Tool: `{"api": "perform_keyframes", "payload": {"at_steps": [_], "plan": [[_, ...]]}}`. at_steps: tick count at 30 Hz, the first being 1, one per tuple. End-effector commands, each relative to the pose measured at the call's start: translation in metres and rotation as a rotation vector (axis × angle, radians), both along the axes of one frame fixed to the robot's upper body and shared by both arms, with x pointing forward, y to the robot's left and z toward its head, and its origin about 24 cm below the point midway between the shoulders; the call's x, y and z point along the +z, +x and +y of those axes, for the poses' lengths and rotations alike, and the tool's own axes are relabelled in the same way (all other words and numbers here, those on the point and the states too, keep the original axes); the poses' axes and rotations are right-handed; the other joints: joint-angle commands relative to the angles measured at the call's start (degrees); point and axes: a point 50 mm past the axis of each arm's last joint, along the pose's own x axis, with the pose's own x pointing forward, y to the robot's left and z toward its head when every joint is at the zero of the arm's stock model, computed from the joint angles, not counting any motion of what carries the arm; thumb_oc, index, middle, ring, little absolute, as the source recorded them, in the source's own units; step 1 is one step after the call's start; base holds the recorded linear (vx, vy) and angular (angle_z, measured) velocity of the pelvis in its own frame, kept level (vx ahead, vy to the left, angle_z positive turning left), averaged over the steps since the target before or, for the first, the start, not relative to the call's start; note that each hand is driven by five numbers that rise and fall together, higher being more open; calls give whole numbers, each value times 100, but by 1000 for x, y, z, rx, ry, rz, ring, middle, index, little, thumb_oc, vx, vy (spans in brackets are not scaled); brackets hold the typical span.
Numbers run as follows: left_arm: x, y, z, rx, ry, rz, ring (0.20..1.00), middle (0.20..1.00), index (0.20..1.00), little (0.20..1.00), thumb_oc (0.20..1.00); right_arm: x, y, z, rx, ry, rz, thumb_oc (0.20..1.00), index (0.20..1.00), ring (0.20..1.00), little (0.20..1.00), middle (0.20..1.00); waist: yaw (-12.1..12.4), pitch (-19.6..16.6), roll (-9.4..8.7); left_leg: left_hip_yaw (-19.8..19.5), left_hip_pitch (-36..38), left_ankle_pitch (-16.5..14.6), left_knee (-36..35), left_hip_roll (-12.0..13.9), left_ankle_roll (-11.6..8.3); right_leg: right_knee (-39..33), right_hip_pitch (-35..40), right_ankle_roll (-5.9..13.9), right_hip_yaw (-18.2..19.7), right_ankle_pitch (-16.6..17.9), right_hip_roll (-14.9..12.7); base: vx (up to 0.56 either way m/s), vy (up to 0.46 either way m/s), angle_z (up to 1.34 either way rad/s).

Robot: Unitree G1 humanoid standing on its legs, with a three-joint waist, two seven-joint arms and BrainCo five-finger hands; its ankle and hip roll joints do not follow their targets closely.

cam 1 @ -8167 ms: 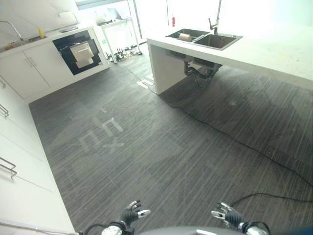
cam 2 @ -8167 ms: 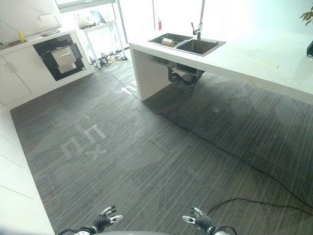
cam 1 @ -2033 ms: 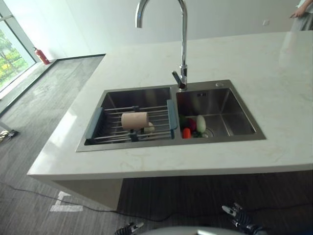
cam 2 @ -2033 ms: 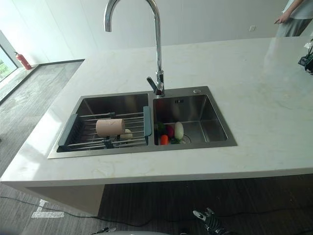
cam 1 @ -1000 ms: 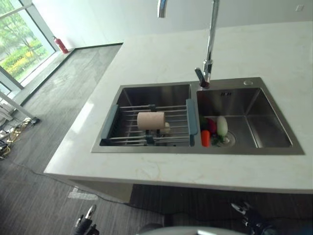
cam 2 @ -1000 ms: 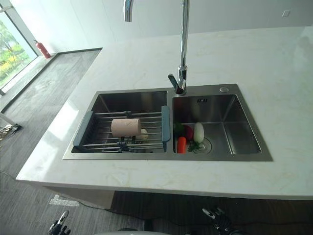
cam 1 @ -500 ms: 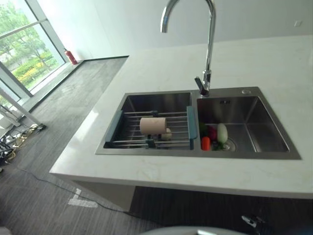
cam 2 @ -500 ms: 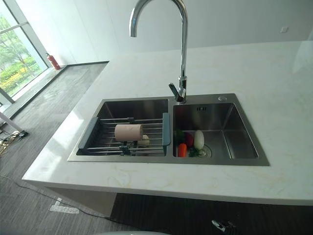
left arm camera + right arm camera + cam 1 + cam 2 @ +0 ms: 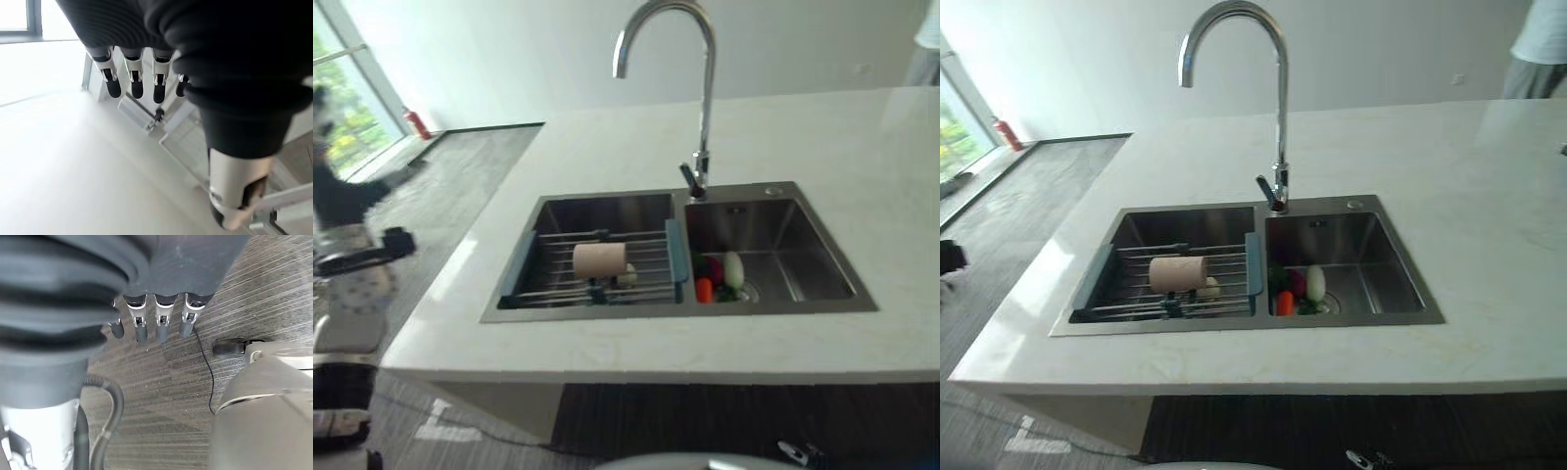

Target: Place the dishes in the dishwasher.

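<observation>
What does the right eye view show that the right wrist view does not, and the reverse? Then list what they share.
Right eye view's own: the white counter, the double sink with its tall faucet, a beige cup lying on the rack over the left basin, vegetables in the right basin, and a person beyond the counter.
Right wrist view's own: the right hand seen close up, fingers straight, holding nothing.
Shared: the dark striped floor.

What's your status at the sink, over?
Left hand open, empty. Right hand open, empty, down over the floor. Beige cup on its side on the rack in the left basin. Nothing blocking it.
</observation>
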Motion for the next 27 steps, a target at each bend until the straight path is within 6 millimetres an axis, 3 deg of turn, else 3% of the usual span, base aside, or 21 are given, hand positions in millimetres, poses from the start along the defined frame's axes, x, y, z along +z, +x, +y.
{"api": "perform_keyframes", "payload": {"at_steps": [1,5,9,14,16,22,27], "plan": [[48,18,-23,-36,172,-77,1000,1000,1000,1000,1000,2,23,4,-5,22,-73,1000,1000,1000,1000,1000,-105,259,8,52,344,-448,26,12,80,29,17,175,-32,122,-80,55,-15,-12],[48,33,-47,-134,260,24,1000,1000,1000,1000,1000,3,24,4,8,25,-76,1000,1000,1000,1000,1000,-217,262,-2,147,369,-451,26,32,71,29,-10,200,79,161,-65,26,-10,-16],[32,56,-73,-247,464,333,1000,1000,1000,1000,1000,4,27,1,-4,39,-85,1000,1000,1000,1000,1000,-350,269,33,243,387,-437,26,43,74,29,-46,230,196,213,-50,15,-7,-15],[21,70,-82,-292,525,529,1000,1000,1000,1000,1000,7,30,-5,3,33,-89,1000,1000,1000,1000,1000,-435,277,83,305,388,-427,26,39,75,29,-86,258,248,247,-52,20,11,-12],[3,81,-72,-260,520,699,1000,1000,1000,1000,1000,9,32,-8,33,36,-89,1000,1000,1000,1000,1000,-526,298,136,350,375,-402,26,27,76,29,-130,282,297,281,-61,30,43,-13],[-22,87,-52,-199,485,854,1000,1000,1000,1000,1000,11,34,-11,92,20,-86,1000,1000,1000,1000,1000,-583,353,208,348,326,-356,26,5,68,29,-202,322,301,330,-97,9,34,0],[-51,87,-27,-118,415,989,1000,1000,1000,1000,1000,18,48,-17,117,-2,-123,1000,1000,1000,1000,1000,-677,510,274,344,210,-278,26,-26,68,29,-354,349,387,408,-120,-12,68,-1]]}}
